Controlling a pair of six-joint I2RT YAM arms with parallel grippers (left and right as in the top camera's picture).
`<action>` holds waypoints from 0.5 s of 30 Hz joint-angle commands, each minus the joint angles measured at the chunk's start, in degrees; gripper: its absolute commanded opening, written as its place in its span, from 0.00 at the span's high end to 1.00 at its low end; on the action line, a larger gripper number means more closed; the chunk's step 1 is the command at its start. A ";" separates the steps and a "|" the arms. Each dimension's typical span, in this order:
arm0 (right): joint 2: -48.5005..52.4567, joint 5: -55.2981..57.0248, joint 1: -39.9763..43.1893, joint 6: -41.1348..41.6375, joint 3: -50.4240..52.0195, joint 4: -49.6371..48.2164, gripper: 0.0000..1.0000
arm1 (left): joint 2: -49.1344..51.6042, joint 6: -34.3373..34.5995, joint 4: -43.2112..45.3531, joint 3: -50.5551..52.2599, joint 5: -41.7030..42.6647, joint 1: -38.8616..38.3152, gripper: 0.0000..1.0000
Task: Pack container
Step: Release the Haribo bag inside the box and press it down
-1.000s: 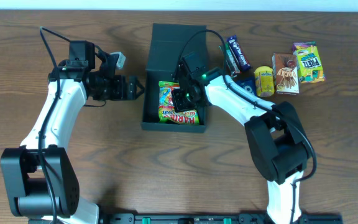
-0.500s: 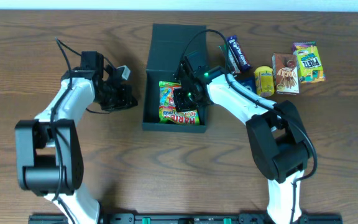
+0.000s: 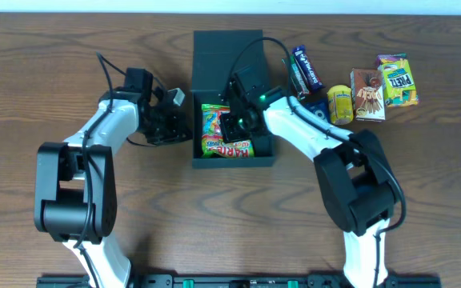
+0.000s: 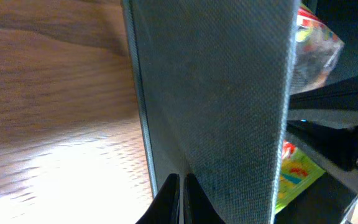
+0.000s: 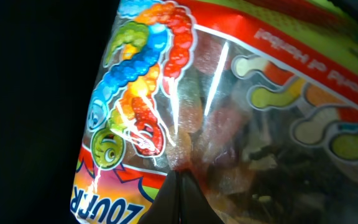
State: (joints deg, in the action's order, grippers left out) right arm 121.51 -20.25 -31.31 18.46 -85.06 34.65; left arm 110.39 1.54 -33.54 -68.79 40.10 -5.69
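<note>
The container (image 3: 229,53), a dark square box with its flap lid folded back, lies at the table's middle. Inside it lies a colourful gummy candy bag (image 3: 214,128). My right gripper (image 3: 234,128) reaches into the box and is shut on that bag; the right wrist view shows the bag's (image 5: 166,93) film puckered at the fingertips (image 5: 180,182). My left gripper (image 3: 184,124) is shut with nothing in it, its tips against the outside of the container's left wall (image 4: 216,93). The left wrist view shows those closed fingers (image 4: 173,200) and the bag (image 4: 298,171) beyond the rim.
Loose snacks lie right of the box: a dark blue bar (image 3: 306,68), a yellow can (image 3: 340,104), a brown packet (image 3: 367,94) and a green-yellow packet (image 3: 397,80). The right arm's cable arcs over the lid.
My left gripper has shut and swung right up to the container's left wall. The container has slid slightly right. The right gripper stays shut on the bag.
</note>
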 commanded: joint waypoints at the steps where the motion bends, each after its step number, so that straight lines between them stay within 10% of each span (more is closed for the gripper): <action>1: 1.92 0.28 -2.45 0.42 0.28 -1.22 0.99 | 1.05 0.46 -0.04 0.42 2.38 -1.46 0.94; 15: 0.72 -2.23 -1.22 0.02 -7.02 7.39 0.99 | 1.05 0.37 -0.04 0.42 2.34 -1.42 0.94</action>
State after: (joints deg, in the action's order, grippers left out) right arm 122.19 -20.86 -32.88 19.07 -88.27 40.21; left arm 110.39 1.56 -33.58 -68.79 40.38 -6.55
